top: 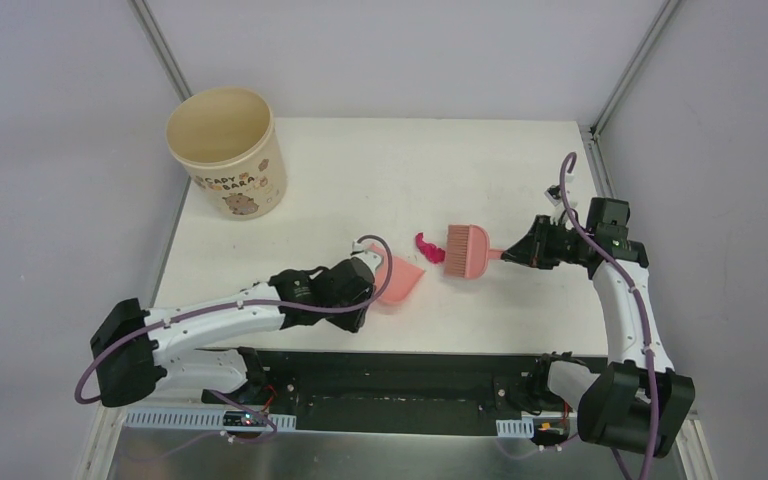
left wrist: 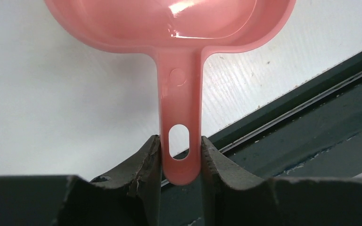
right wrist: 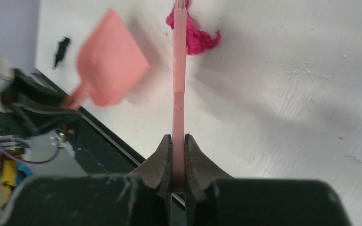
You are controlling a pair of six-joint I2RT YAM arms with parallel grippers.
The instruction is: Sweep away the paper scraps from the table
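Note:
One magenta paper scrap [top: 427, 246] lies on the white table [top: 380, 170], touching the left side of the pink hand brush's bristles [top: 466, 250]. My right gripper [top: 522, 254] is shut on the brush handle, seen edge-on in the right wrist view [right wrist: 179, 89], with the scrap [right wrist: 197, 38] beside its far end. My left gripper [top: 364, 288] is shut on the handle [left wrist: 179, 108] of the pink dustpan [top: 398, 279], which sits just left of the scrap with its mouth toward it. The pan's inside [left wrist: 169, 23] shows no scraps. A small dark bit [right wrist: 62, 45] lies on the table beyond the dustpan [right wrist: 109, 61].
A beige round bucket [top: 226, 152] stands at the table's back left corner. The black front edge [top: 410, 365] runs just below both grippers and shows in the left wrist view [left wrist: 301, 94]. Grey walls close in the back and sides.

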